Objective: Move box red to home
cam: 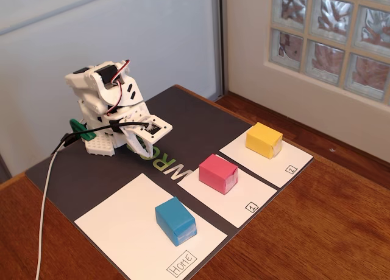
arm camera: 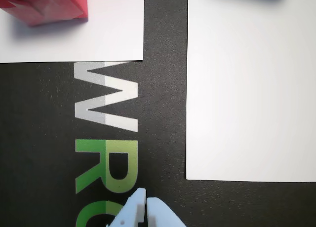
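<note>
My tool (arm camera: 144,201) is hanging pressed together over the dark mat, pinching nothing.

In the fixed view I am sitting folded up at the back of the dark mat (cam: 91,170) on the wooden worktop (cam: 317,219), my tool (cam: 144,147) pointing down near the printed letters. In the wrist view its two pale tips are touching each other just above the green lettering (arm camera: 106,172). The box red (cam: 217,173) is resting on the middle white sheet marked "1" (cam: 244,198), well apart from my tool; in the wrist view only its corner (arm camera: 47,7) is showing at the top left. The home sheet (cam: 122,216) is lying nearest the camera, carrying a blue block (cam: 175,220). A yellow block (cam: 263,140) is sitting on the sheet marked "2" (cam: 286,161).
</note>
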You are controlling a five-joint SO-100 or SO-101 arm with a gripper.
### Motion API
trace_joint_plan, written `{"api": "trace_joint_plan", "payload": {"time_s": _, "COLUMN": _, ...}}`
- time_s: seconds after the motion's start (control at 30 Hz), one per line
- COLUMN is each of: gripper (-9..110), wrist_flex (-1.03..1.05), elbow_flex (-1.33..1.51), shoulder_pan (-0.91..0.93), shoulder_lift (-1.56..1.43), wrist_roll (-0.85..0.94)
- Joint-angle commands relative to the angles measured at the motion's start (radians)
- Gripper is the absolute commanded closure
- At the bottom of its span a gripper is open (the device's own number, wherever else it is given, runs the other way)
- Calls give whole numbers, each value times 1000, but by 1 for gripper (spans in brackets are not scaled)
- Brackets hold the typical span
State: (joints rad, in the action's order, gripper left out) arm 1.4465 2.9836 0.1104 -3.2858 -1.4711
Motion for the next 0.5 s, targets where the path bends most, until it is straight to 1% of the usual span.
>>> {"api": "trace_joint_plan", "payload": {"time_s": 0.0, "gripper": 102, "wrist_flex": 6, "elbow_flex": 55, "shoulder_pan": 0, "shoulder_lift": -52, "wrist_roll": 8}}
{"api": "trace_joint_plan", "payload": {"time_s": 0.03, "gripper": 102, "wrist_flex": 6, "elbow_flex": 55, "shoulder_pan": 0, "shoulder_lift": -52, "wrist_roll": 8}}
{"api": "trace_joint_plan", "payload": {"time_s": 0.07, "gripper": 102, "wrist_flex": 12, "elbow_flex": 55, "shoulder_pan": -12, "shoulder_lift": -54, "wrist_roll": -57}}
{"api": "trace_joint_plan", "payload": {"time_s": 0.2, "gripper": 102, "wrist_flex": 14, "elbow_flex": 55, "shoulder_pan": -80, "shoulder_lift": -54, "wrist_roll": -48}}
{"api": "trace_joint_plan", "payload": {"time_s": 0.47, "gripper": 102, "wrist_flex": 14, "elbow_flex": 55, "shoulder_pan": -78, "shoulder_lift": -54, "wrist_roll": -48}}
